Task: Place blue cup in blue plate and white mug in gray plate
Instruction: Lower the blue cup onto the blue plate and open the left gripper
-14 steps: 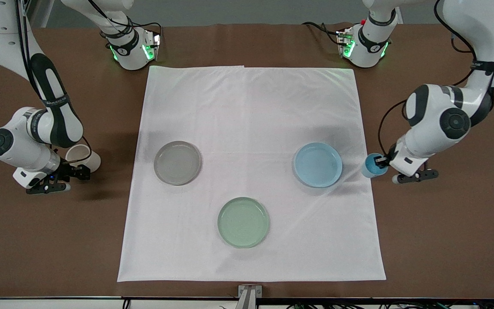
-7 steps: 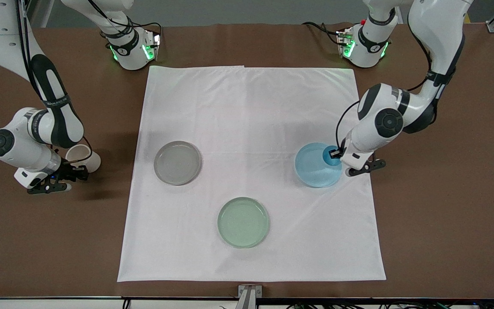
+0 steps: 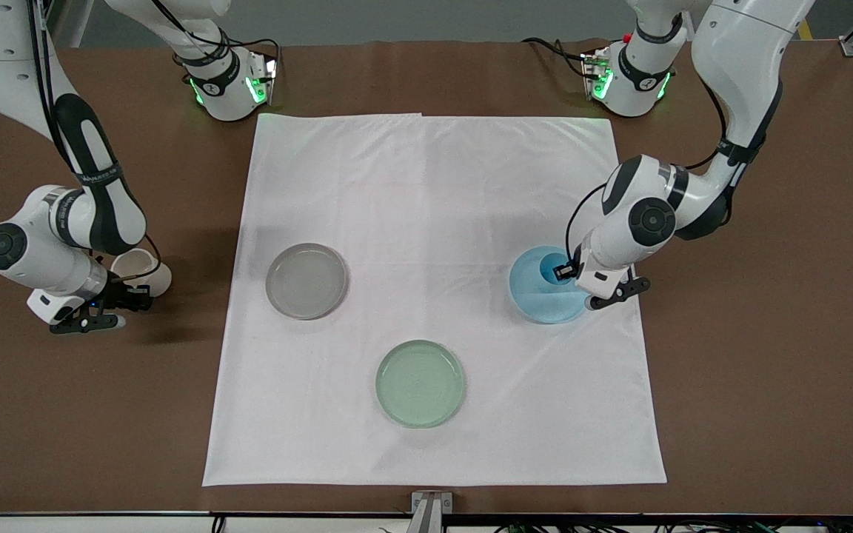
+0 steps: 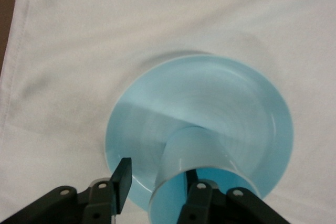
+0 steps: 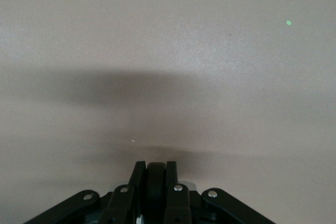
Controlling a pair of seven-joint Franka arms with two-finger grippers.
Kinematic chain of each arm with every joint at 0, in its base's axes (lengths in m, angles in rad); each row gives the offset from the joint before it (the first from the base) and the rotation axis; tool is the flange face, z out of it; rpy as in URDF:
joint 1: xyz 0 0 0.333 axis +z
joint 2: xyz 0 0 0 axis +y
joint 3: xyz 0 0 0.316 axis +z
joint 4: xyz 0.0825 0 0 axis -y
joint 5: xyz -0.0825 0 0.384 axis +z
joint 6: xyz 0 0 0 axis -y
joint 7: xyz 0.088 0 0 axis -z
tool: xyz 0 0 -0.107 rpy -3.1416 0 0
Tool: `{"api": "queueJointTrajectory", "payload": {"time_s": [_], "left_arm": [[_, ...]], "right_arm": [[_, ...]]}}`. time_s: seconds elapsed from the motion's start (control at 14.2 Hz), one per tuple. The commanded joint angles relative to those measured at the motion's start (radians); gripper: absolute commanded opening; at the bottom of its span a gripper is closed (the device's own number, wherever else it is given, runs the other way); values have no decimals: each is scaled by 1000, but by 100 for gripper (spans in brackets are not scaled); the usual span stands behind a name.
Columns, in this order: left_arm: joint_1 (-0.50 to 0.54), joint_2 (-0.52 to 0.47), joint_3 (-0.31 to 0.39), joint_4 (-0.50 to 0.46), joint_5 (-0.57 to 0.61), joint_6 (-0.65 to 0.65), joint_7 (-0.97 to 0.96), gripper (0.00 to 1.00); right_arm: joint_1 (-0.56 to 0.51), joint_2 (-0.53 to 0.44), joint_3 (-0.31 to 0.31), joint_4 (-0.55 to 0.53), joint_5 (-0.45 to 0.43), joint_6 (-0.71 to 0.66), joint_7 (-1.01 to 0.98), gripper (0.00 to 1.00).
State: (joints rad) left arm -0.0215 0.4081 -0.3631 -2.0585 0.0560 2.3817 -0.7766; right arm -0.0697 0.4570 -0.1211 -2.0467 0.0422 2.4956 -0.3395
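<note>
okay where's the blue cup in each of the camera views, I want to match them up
Front view: the blue cup is on the blue plate, let go by the left gripper.
Left wrist view: the cup is between the open fingers, on the plate.
Right wrist view: not in it.
Shared landmark: the blue plate.

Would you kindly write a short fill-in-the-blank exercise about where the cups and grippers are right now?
The left gripper has released the blue cup on the ____ plate.
The right gripper grips the white mug by its ____.
The gray plate has ____ on it.
Answers: blue; handle; nothing
</note>
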Motion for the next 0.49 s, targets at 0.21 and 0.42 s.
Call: {"api": "queueJointTrajectory", "payload": {"time_s": [0.21,0.42], "left_arm": [[41,-127,4,245,51,-272,23,100],[72,-130,12,473,114,-512,120,100]], "right_arm": [[28,-76,40,107,28,-287,37,4],[129,-86,40,183,48,-405,190,4]]}}
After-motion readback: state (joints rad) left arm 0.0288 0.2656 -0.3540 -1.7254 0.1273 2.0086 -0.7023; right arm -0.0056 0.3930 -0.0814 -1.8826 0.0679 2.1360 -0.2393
